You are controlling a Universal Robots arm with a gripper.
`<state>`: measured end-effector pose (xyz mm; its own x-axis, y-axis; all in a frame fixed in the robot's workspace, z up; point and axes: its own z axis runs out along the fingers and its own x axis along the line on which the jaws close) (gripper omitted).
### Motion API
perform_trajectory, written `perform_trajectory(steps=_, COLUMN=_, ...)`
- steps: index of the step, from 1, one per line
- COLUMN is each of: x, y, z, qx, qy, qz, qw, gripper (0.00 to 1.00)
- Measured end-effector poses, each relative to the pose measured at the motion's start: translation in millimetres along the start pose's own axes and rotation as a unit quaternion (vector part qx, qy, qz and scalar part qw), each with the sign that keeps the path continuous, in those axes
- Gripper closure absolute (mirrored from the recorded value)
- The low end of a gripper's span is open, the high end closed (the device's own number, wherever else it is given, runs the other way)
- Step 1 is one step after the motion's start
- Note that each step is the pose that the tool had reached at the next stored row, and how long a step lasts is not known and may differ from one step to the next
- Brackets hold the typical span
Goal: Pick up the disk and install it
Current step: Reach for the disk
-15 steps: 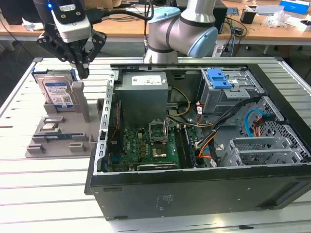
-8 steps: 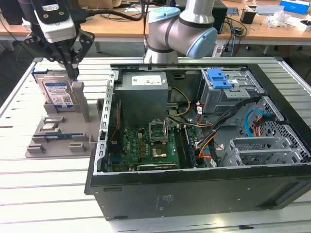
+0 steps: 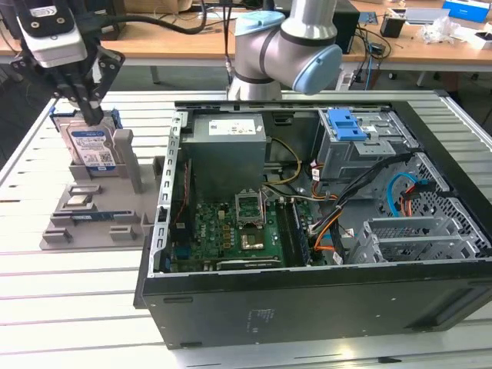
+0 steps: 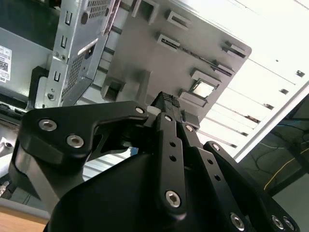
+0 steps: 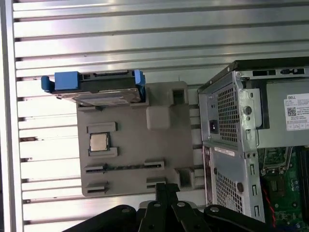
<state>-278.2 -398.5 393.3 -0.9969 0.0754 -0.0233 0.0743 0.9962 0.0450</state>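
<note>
At the exterior view's left the gripper [image 3: 92, 115] is hung above the disk [image 3: 91, 147], fingers drawn together to a point with nothing seen between them. It is judged closed and empty. Tip contact with the disk's top edge cannot be told. The disk is stood on edge in a slot of the grey holder [image 3: 92, 219], label outward and blue rails up. This is probably so the top edge is offered to a grasp from above. In the first wrist view the disk [image 5: 96, 89] is seen seated at one end of the holder [image 5: 159, 145], a chip [image 5: 99, 141] is parked in another recess, and the gripper [image 5: 166, 189] is seen closed. The holder is set just beside the case [image 3: 307, 307], which is laid on its side with the panel off, so the board [image 3: 231, 231] and the cage [image 3: 369, 157] with its blue latch [image 3: 346, 123] are exposed for install. Nothing is yet fitted from the holder. The arm [image 3: 292, 46] is based behind the case. Everything is rested on a slatted metal table [image 3: 69, 307]. Wooden desks [image 3: 192, 42] with cables and clutter are seen behind.
</note>
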Motion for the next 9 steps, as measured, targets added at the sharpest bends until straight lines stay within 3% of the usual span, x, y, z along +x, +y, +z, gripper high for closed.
perform_trajectory(steps=2, x=4.9, y=-0.3, z=-0.1, qx=0.0000, qy=0.0000, qz=0.000, qw=1.0000, gripper=0.89)
perform_trajectory(steps=5, x=22.3, y=-1.5, z=-0.6, qx=0.0000, qy=0.0000, qz=0.000, qw=1.0000, gripper=0.89)
perform_trajectory(steps=9, x=33.3, y=-2.3, z=-0.8, qx=0.0000, qy=0.0000, qz=0.000, qw=1.0000, gripper=0.89)
